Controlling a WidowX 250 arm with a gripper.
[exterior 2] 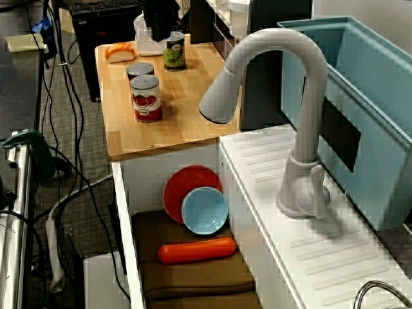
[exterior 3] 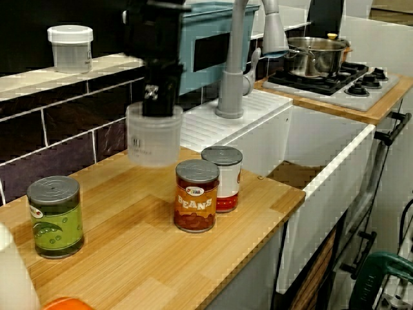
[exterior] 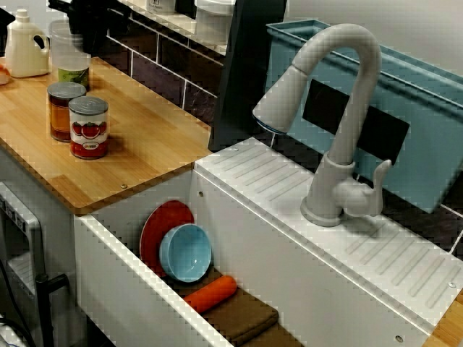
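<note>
In the counter-level view my black gripper [exterior 3: 155,102] comes down from above and is shut on the rim of a clear plastic cup [exterior 3: 153,139]. The cup is held upright in the air above the wooden counter [exterior 3: 148,258]. In front of it stand a beans can [exterior 3: 197,204] and a tomato can [exterior 3: 222,178], and a green-labelled can [exterior 3: 55,217] stands to the left. The view over the sink shows the gripper [exterior: 81,25] and cup [exterior: 64,45] at the far end, behind the tomato can [exterior: 88,127].
The sink [exterior 2: 122,212] holds a red plate [exterior 2: 187,187], a blue bowl [exterior 2: 205,210], a carrot [exterior 2: 196,250] and a brown cloth [exterior 2: 199,277]. A grey faucet [exterior 2: 302,129] and a teal rack [exterior 2: 380,129] stand behind it. On the stove is a pot [exterior 3: 313,55]. A white jar [exterior 3: 70,47] sits on the ledge.
</note>
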